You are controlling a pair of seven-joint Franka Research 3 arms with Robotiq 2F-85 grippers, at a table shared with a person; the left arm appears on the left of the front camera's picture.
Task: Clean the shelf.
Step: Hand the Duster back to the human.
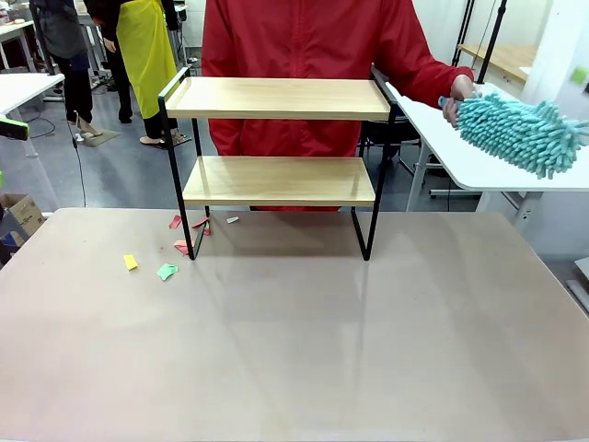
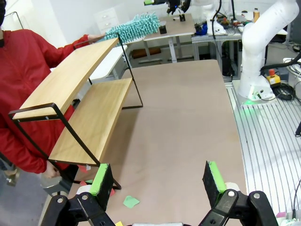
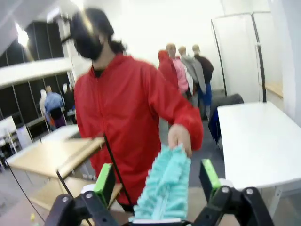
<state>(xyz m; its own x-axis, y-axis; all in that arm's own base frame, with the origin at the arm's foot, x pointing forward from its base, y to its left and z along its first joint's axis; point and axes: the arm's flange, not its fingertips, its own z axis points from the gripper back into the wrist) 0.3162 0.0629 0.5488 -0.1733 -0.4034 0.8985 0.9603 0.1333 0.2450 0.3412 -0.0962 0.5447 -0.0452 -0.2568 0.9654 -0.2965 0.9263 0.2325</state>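
— Shelf (image 1: 281,138) first: where is it sitting right now?

— It is standing upright at the far middle of the desk (image 1: 294,341), long boards running side to side, just in front of the person in the red jacket (image 1: 313,55). Both wooden tiers are looking bare. Small paper scraps (image 1: 167,271) are lying on the desk by its left legs.

— And the cleaning tool?

— A teal chenille duster (image 1: 520,133) is lying off to the shelf's right, over the white side table (image 1: 460,147). The person's hand (image 1: 457,97) is gripping its near end. In the right wrist view the duster is running lengthwise away from the right gripper (image 3: 157,183), straight between its green pads, toward that hand.

— Is the right gripper holding it?

— Its jaws are standing wide either side of the fluffy head, pads apart from it, so I am judging it not clamped.

— The left one?

— The left gripper (image 2: 157,179) is hanging wide and empty over the desk, with the shelf ahead and to its left in its own view. The right arm is the nearer one to the duster.
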